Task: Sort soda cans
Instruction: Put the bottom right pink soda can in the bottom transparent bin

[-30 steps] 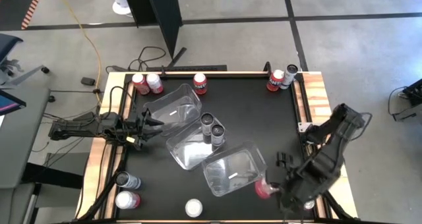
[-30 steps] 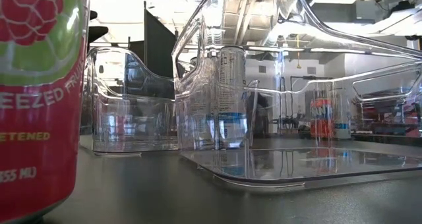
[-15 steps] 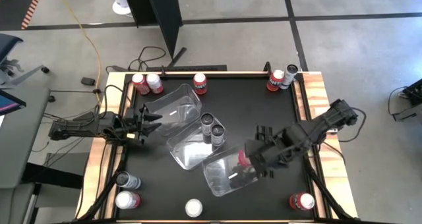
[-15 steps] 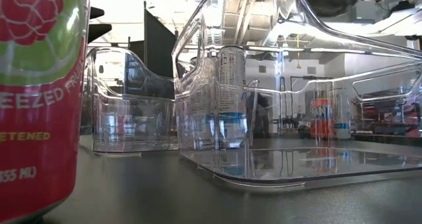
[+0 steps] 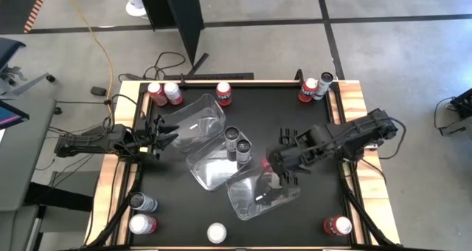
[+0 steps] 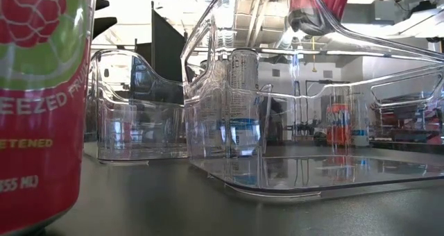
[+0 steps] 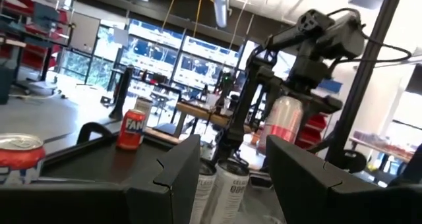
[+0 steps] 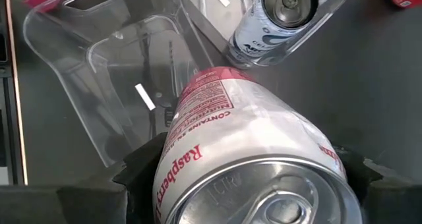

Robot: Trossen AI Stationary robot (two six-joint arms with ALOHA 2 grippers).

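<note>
Gripping upright can [image 8: 254,165] (top skyward).

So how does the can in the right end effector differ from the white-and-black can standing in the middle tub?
The raspberry can is pink and white; the standing can is white with dark print. The raspberry can is gripped in the right end effector above a clear tub; the standing can rests upright in the middle tub, ungripped. Both have silver tops with the pull tabs still in place.
</note>
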